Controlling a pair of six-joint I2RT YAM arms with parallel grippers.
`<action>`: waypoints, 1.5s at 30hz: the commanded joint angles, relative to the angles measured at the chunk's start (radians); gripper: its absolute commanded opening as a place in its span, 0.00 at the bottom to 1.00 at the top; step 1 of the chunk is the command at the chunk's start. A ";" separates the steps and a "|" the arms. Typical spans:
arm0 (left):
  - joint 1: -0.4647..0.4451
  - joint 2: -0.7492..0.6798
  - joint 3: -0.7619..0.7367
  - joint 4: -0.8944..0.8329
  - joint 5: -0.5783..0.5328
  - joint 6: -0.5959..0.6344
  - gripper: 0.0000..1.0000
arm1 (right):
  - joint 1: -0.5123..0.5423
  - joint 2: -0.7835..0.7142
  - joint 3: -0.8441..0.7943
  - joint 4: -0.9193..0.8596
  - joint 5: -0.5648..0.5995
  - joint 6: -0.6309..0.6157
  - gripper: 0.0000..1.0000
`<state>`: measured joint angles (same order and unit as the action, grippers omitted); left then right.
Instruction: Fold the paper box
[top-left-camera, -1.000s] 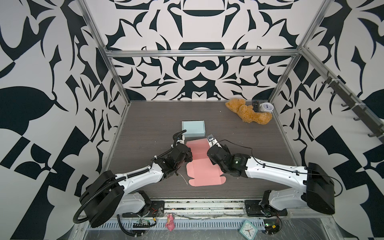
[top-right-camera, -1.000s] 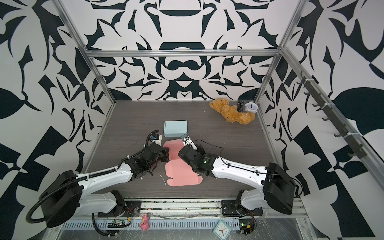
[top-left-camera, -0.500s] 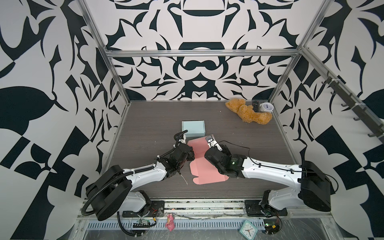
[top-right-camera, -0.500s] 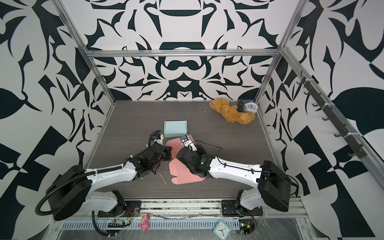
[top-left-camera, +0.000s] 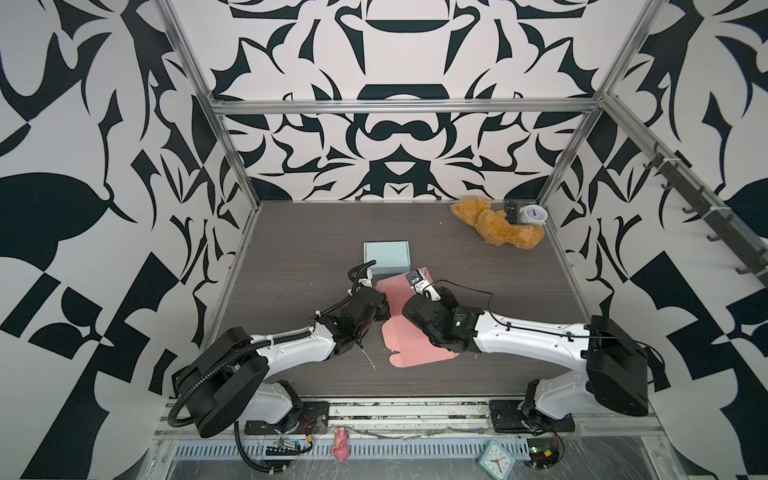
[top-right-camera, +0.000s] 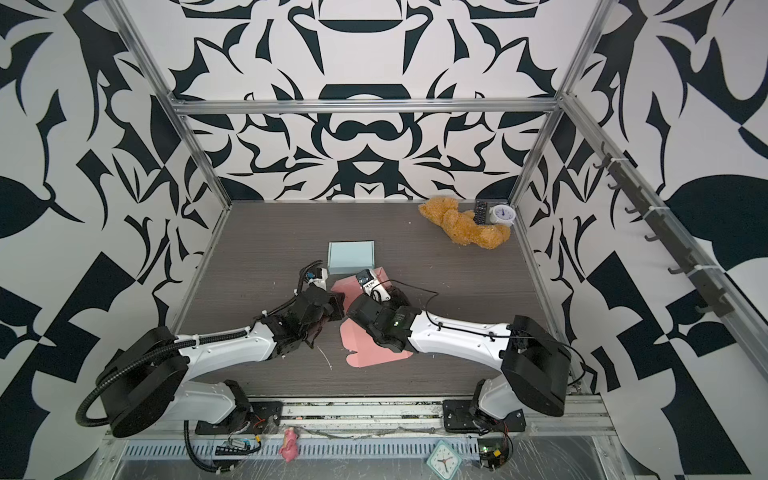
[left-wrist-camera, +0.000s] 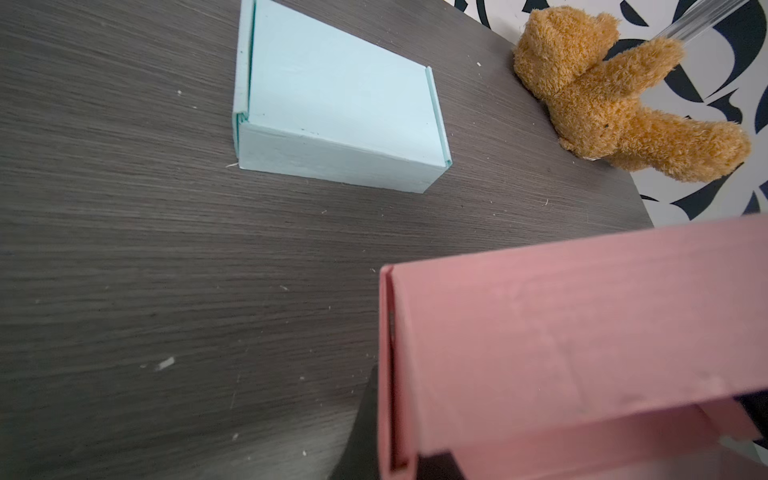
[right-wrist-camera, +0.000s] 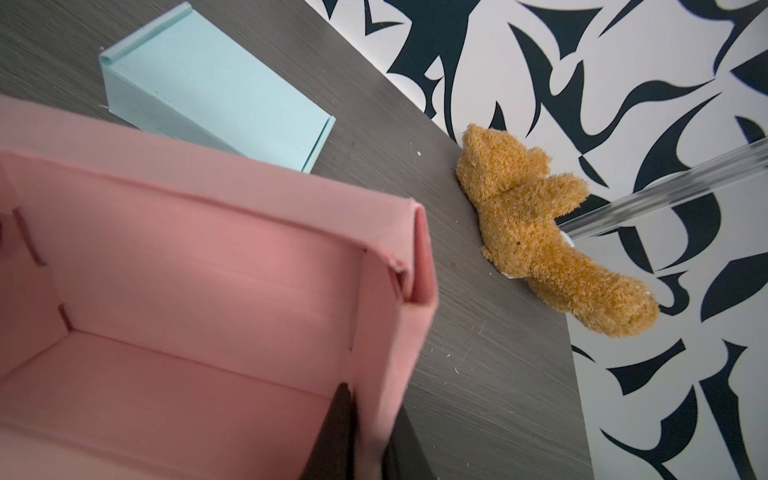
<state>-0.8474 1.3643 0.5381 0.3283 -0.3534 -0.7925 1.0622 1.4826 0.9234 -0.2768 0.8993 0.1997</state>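
Evidently light and crease-prone, the pink paper box (right-wrist-camera: 187, 291) has a doubled wall pinched between the left arm's jaws.

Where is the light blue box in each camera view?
In a top view: blue box mid-table, behind the pink box.
In a top view: blue box, same spot.
Left wrist: blue box beyond the pink box.
Right wrist: blue box beyond it.
Shared landmark: teddy bear.

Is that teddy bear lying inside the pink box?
No, the teddy bear lies on the bare table, well apart from the pink box.
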 joint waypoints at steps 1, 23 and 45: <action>-0.001 0.010 0.000 0.014 -0.010 -0.012 0.00 | 0.000 0.009 0.047 -0.025 0.063 -0.013 0.12; -0.001 -0.008 0.002 0.034 0.008 -0.025 0.00 | 0.007 0.136 0.142 -0.075 0.147 -0.026 0.03; -0.001 -0.024 -0.011 0.030 -0.008 -0.037 0.00 | 0.027 0.109 0.125 -0.044 0.151 0.012 0.10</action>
<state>-0.8421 1.3491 0.5354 0.3351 -0.3637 -0.8356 1.0828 1.6127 1.0542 -0.3374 1.0462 0.2108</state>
